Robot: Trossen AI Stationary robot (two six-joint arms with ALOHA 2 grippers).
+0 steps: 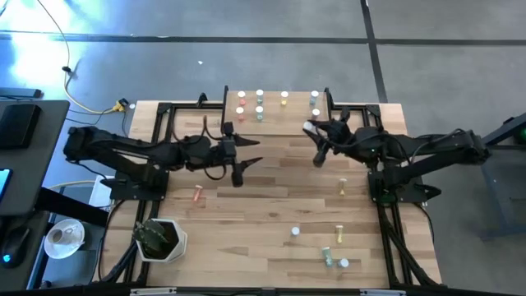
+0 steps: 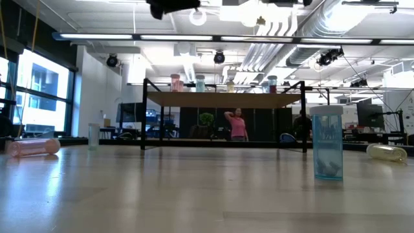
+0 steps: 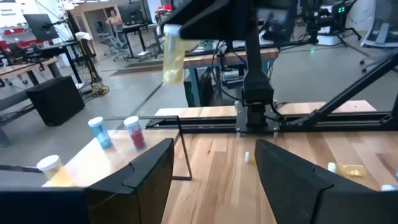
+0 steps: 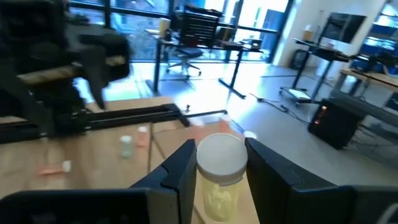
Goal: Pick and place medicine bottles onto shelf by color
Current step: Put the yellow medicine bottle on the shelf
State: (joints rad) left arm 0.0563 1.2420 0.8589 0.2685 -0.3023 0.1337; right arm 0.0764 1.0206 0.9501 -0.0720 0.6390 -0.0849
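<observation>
The shelf [image 1: 278, 123] stands at the table's far middle, with several bottles standing on it in red, green, yellow and blue. My right gripper [image 1: 313, 133] is at the shelf's right end, shut on a yellow bottle with a white cap [image 4: 219, 168]. The bottle also shows in the left wrist view [image 3: 173, 59]. My left gripper [image 1: 246, 159] is open and empty, above the table just in front of the shelf's left part. Loose bottles rest on the table: a pink one [image 1: 198, 194] on its side, a yellow one [image 1: 343, 187], and several at the near right [image 1: 333, 247]. My right gripper pinches the yellow bottle between its two fingers, which stand on either side of its white cap [image 4: 217, 186]. The bottle is lifted clear of table and shelf, about upright with its cap up [image 3: 171, 29].
A white pot with a green plant [image 1: 162, 238] stands at the near left corner. In the low view a blue bottle [image 2: 326, 142] stands near the camera, and a pink one [image 2: 32, 147] and a yellow one [image 2: 386, 152] lie on their sides. A person [image 2: 237, 124] stands far behind the table.
</observation>
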